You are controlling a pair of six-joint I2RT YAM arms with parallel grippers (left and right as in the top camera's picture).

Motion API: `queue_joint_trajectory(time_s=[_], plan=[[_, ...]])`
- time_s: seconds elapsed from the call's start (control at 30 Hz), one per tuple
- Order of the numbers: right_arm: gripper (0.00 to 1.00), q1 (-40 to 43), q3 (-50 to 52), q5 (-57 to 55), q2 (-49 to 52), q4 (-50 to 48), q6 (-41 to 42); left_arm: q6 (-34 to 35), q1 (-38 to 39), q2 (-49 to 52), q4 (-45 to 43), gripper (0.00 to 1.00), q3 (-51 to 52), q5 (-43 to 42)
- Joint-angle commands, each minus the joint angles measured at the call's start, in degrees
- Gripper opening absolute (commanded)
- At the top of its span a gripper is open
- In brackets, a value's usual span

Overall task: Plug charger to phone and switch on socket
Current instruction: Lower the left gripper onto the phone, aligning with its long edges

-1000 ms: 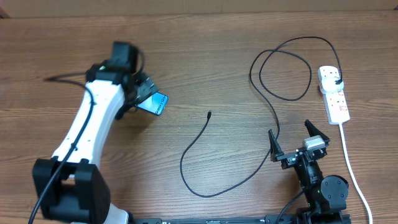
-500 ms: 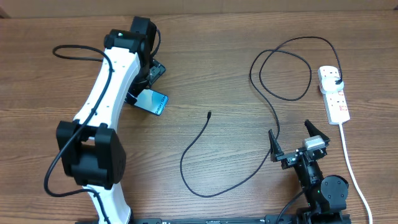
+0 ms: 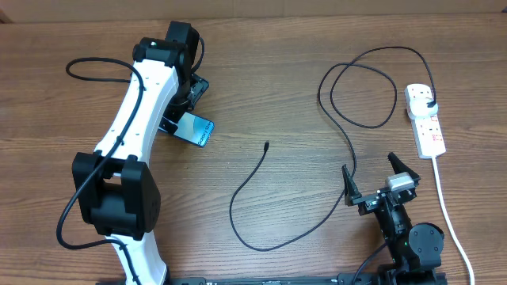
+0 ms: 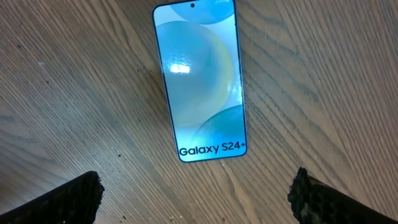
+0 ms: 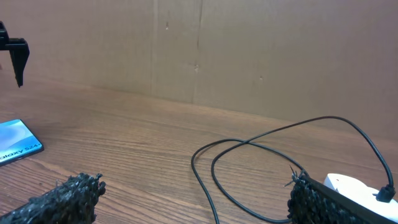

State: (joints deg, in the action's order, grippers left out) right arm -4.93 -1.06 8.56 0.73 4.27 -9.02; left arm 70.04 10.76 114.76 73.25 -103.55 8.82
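Note:
The phone (image 3: 196,129) lies flat on the wooden table, its blue-teal "Galaxy S24+" screen up. It fills the upper middle of the left wrist view (image 4: 202,81). My left gripper (image 3: 184,107) hovers over it, open and empty, its fingertips (image 4: 199,202) apart just past the phone's bottom edge. The charger, a thin black cable (image 3: 238,190), loops across the table; its tip (image 3: 266,145) lies free at the centre. Its black plug (image 3: 430,103) sits in the socket, a white power strip (image 3: 425,120), at the right. My right gripper (image 3: 374,180) is open and empty, raised near the cable (image 5: 249,143).
The power strip's white cord (image 3: 447,210) runs down the right edge toward the front. The right wrist view shows the strip's end (image 5: 348,185), the phone's corner (image 5: 15,146) and a cardboard wall (image 5: 199,50) behind the table.
The left arm shifted slightly toward the back over the phone, then held still. The phone, cable and right arm have not moved.

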Motion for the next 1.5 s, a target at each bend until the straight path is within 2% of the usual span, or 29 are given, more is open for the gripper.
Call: queue_joint_trajectory(time_s=[0.0, 0.5, 0.87, 1.03, 1.33, 1.47], plan=[[1.0, -0.26, 0.61, -0.09, -0.57, -0.28, -0.09, 1.77, -0.35, 2.05, 0.09, 1.0, 0.33, 0.35], [1.0, -0.26, 0.61, -0.09, -0.57, -0.28, -0.09, 2.19, -0.61, 8.72, -0.37, 1.0, 0.35, -1.2], [1.0, -0.26, 0.61, -0.09, -0.57, -0.28, -0.09, 3.61, -1.22, 8.9, -0.15, 1.0, 0.37, -1.38], [1.0, -0.26, 0.61, -0.09, -0.57, -0.28, -0.09, -1.51, -3.65, 8.9, -2.71, 1.0, 0.37, -8.98], [1.0, -0.26, 0.61, -0.09, -0.57, -0.28, -0.09, -4.28, -4.79, 8.87, -0.63, 1.0, 0.37, -5.55], [1.0, -0.26, 0.61, -0.09, -0.57, -0.28, -0.09, -4.39, -4.74, 8.83, -0.66, 1.0, 0.37, -7.21]])
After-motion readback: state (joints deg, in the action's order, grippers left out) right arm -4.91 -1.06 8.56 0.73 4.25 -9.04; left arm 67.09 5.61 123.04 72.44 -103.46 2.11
